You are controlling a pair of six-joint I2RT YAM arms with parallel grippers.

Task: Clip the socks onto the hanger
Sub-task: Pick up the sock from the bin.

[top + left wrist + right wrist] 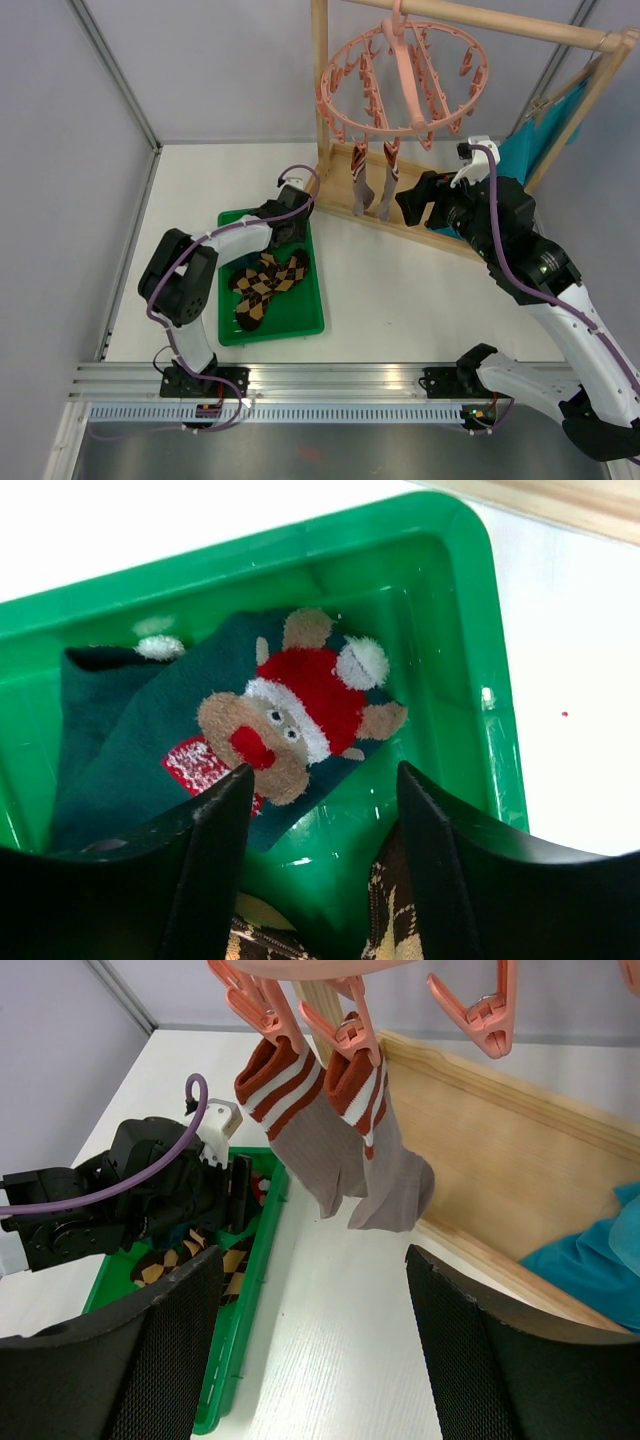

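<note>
While the left gripper (322,776) and right gripper (315,1256) gape wide and empty, the limp, dark teal sock (140,730) looks best pinched at its cuff (98,665).

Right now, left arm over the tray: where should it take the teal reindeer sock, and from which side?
Probably the cuff end, upper left in the left wrist view, coming straight down. The teal reindeer sock lies flat inside the green tray, whose raised walls block a sideways approach; that end lies clear of the argyle socks.

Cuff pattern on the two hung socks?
Red-and-white stripes on the grey-brown hung socks; clearest in the right wrist view.
</note>
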